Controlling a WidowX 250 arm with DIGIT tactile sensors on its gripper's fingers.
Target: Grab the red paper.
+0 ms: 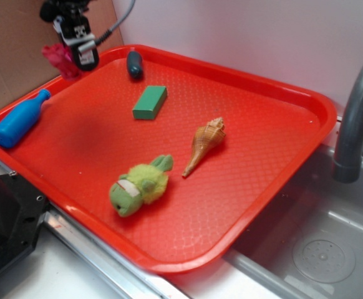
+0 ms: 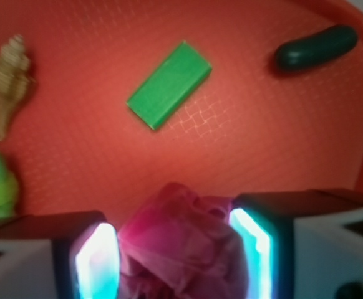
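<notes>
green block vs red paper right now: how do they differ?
The green block is a flat, smooth-sided rectangle; the red paper is a crumpled pinkish wad. The block lies untouched on the tray; the paper sits between the gripper fingers, lifted above the tray's back-left corner. Both are small.

Above the far left corner of the red tray (image 1: pixel 281 168), the gripper (image 1: pixel 75 57) holds the red paper (image 1: pixel 59 58) in the air, while the green block (image 1: pixel 150 102) lies on the tray near this corner.
</notes>
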